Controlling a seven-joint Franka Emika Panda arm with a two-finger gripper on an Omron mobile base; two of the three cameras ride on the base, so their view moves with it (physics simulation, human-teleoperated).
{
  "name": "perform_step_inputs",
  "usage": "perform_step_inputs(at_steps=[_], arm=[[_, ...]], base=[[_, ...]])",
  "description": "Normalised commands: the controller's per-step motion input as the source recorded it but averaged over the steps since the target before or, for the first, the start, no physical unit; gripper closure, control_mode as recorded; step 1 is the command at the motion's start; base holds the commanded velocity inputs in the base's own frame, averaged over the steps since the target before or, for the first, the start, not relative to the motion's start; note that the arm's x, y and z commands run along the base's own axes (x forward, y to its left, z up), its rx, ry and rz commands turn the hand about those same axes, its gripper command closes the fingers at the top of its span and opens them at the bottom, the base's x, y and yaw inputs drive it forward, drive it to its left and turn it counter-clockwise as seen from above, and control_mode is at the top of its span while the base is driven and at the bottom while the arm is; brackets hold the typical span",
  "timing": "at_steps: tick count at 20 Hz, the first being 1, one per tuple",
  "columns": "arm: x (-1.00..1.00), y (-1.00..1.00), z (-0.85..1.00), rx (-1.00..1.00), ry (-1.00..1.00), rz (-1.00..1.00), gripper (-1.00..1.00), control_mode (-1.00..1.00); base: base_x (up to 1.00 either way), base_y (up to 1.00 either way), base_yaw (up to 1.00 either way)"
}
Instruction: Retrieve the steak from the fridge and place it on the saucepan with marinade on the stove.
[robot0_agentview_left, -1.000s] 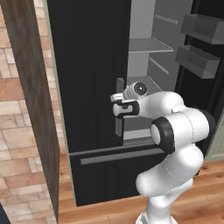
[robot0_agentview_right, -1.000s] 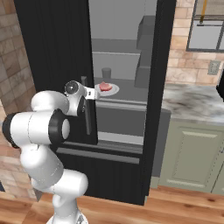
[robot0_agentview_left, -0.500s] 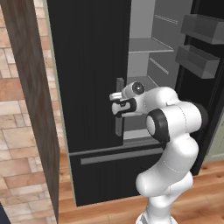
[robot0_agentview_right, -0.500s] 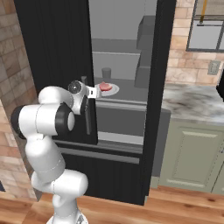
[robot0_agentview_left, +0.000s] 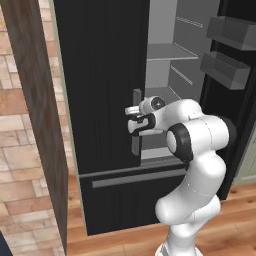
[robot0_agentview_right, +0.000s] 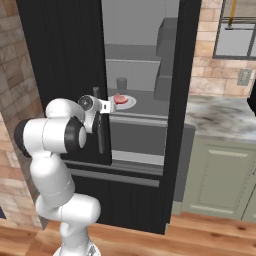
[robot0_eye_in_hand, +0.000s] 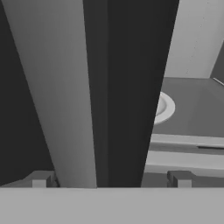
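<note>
In the left base view the fridge (robot0_agentview_left: 105, 100) stands with its right door swung wide, 2 grey door bins (robot0_agentview_left: 227, 60) on that door's inner face, and grey shelves (robot0_agentview_left: 167, 52) in the lit interior. The gripper (robot0_agentview_left: 133, 118) sits at the free edge of the closed left door, level with the grey bar handle (robot0_agentview_left: 136, 122), which runs vertically just behind the hand; whether the fingers touch it cannot be told from here. A brick wall (robot0_agentview_left: 20, 165) and a dark wooden panel (robot0_agentview_left: 37, 115) flank the fridge on the left. In the right base view the gripper (robot0_agentview_right: 106, 106) reaches toward the same door edge, with the bar handle (robot0_agentview_right: 100, 135) hanging below it. On the middle shelf, near its front edge, lies the steak (robot0_agentview_right: 120, 98), a small pink-red lump on a round white plate (robot0_agentview_right: 125, 102), with a short grey cup (robot0_agentview_right: 121, 83) behind it. A marble counter (robot0_agentview_right: 220, 117) over pale green cabinets (robot0_agentview_right: 215, 175) stands right of the fridge. In the hand view the 2 fingertips (robot0_eye_in_hand: 40, 178) stand wide apart, with the pale handle bar (robot0_eye_in_hand: 57, 87) and the dark door edge (robot0_eye_in_hand: 127, 87) rising between them, and nothing is clamped. The rim of the plate (robot0_eye_in_hand: 164, 107) shows past the door edge on the shelf.
</note>
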Motion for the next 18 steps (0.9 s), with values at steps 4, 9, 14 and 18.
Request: perform_step_inputs(at_steps=[4, 9, 14, 18], arm=[[0.41, 0.0, -0.04, 0.0, 0.0, 0.0, 1.0, -1.0], [0.13, 0.0, 0.0, 0.0, 0.02, 0.0, 1.0, -1.0], [-0.41, 0.0, 0.0, 0.0, 0.13, 0.0, 1.0, -1.0], [-0.8, 0.07, 0.0, 0.0, 0.11, 0.0, 1.0, -1.0]], base=[[0.0, 0.0, 0.0], [0.0, 0.0, 0.0], [0.0, 0.0, 0.0], [0.0, 0.0, 0.0]])
